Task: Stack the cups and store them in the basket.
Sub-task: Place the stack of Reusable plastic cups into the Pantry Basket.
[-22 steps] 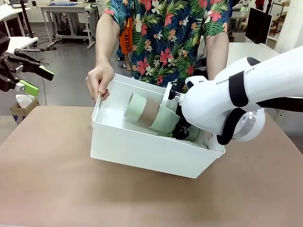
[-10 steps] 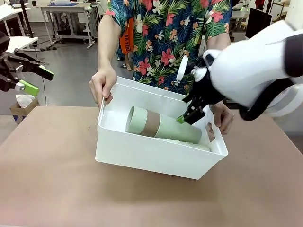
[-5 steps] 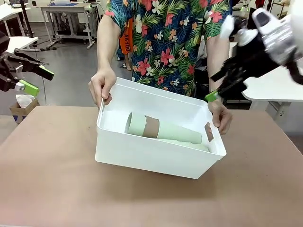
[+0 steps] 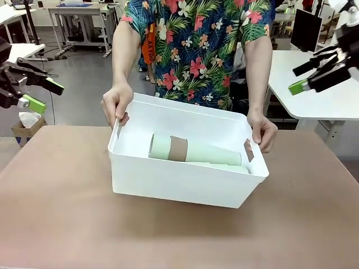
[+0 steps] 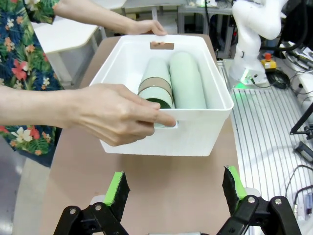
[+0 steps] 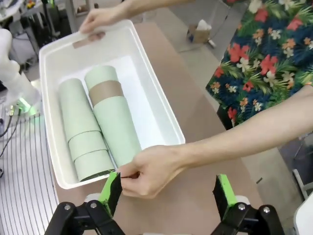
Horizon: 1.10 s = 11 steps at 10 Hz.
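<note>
Above the brown worktop [image 4: 67,224], I saw the large white plastic basket [image 4: 179,185] holding stacked mint and brown cups [image 4: 193,151], gripped by the person's hands [image 4: 115,103]; both my end effectors, left [image 4: 33,92] and right [image 4: 317,73], hung wide open, empty.

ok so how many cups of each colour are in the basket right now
mint green cups: 5
brown cup: 1
total: 6 cups, lying on their sides as two nested stacks in the white basket
</note>
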Each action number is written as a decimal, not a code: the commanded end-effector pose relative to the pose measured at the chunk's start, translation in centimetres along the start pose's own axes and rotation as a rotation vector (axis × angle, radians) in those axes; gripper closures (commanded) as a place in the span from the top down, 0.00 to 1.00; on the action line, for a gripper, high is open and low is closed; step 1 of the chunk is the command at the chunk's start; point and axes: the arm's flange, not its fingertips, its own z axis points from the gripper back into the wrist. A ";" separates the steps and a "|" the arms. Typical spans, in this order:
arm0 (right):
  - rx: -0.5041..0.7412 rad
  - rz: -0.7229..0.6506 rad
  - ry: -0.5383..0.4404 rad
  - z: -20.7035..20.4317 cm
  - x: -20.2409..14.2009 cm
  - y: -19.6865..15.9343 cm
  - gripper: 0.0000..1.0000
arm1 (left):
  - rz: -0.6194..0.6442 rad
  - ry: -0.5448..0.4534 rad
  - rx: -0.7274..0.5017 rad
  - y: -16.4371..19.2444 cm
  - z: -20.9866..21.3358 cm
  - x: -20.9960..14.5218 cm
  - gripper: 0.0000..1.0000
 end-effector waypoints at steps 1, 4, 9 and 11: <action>0.067 0.030 -0.053 0.8 -0.3 -0.7 1.00 | 0.010 -0.016 -0.003 0.0 0.1 0.3 1.00; 0.045 0.024 -0.035 1.0 -0.4 -0.4 1.00 | 0.010 -0.016 -0.003 0.0 0.1 0.3 1.00; 0.045 0.024 -0.035 1.0 -0.4 -0.4 1.00 | 0.010 -0.016 -0.003 0.0 0.1 0.3 1.00; 0.045 0.024 -0.035 1.0 -0.4 -0.4 1.00 | 0.010 -0.016 -0.003 0.0 0.1 0.3 1.00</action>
